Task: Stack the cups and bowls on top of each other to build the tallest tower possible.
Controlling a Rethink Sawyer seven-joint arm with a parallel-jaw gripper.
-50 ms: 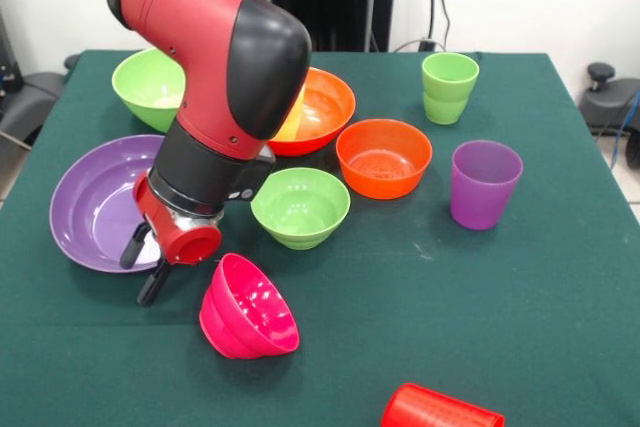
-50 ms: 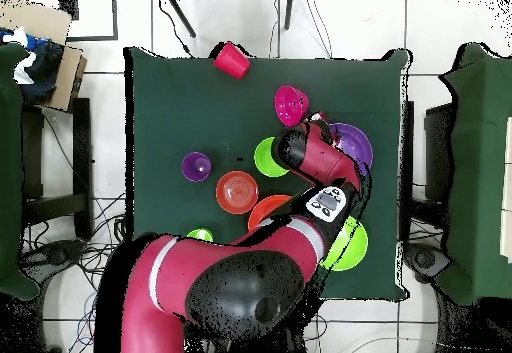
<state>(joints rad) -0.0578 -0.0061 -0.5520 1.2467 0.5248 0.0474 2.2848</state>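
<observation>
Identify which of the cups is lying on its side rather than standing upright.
The red cup, at the table's near edge in the front view, lies on its side; the purple cup and green cup stand upright.

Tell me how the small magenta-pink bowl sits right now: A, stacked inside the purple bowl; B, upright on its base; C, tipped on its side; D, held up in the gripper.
C: the small magenta-pink bowl lies tilted on the table, its opening facing sideways.

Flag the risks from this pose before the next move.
1. The pink bowl lies tilted on its side right beside the hand; a nudge could roll it away.
2. The red cup lies on its side at the table's edge and may roll off.
3. The arm overhangs the purple bowl and could clip its rim.
</observation>
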